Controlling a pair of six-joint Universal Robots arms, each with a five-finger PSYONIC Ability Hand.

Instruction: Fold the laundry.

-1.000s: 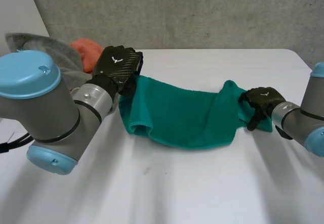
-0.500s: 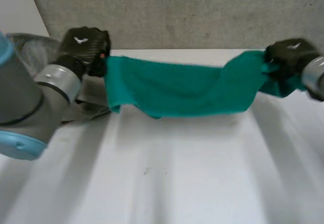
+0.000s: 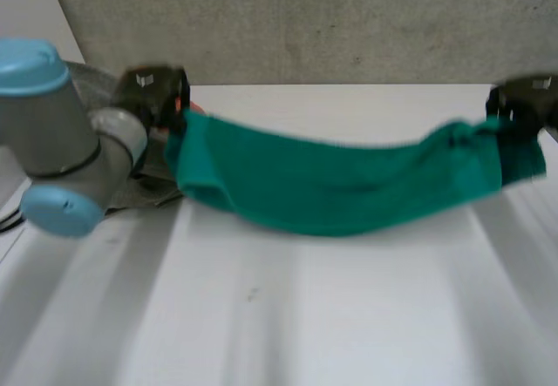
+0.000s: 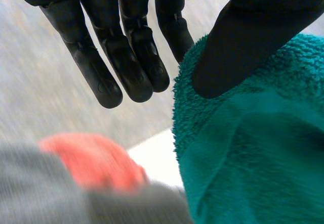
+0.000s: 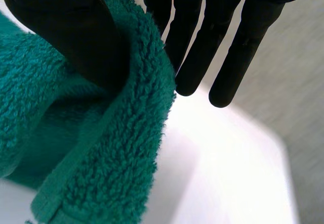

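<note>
Green terry cloth, one towel [image 3: 331,186], is stretched in the air between the two hands above the white table [image 3: 305,316]. It sags in the middle like a hammock. Whether its lowest edge touches the table, I cannot tell.

The left hand [image 3: 153,90] holds one end of the green towel [image 4: 243,148], up at the far left side of the table. Seen from its wrist, the thumb presses on the towel's fluffy edge and pinches it against the nearest finger. The other fingers [image 4: 126,67] stay straight and close together, free of the cloth. Just beside this hand lies an orange cloth [image 4: 91,161], and a grey cloth [image 4: 45,198] lies against it. In the head view the grey cloth [image 3: 87,77] is partly behind the left arm [image 3: 61,159].

The right hand [image 3: 523,98] holds the other end at the far right. Seen from its wrist, the thumb is pushed deep into the towel [image 5: 101,148] and clamps it against one finger. The remaining fingers [image 5: 228,47] point straight out, side by side, and touch nothing. Here the hem of the towel hangs down below the thumb.
</note>
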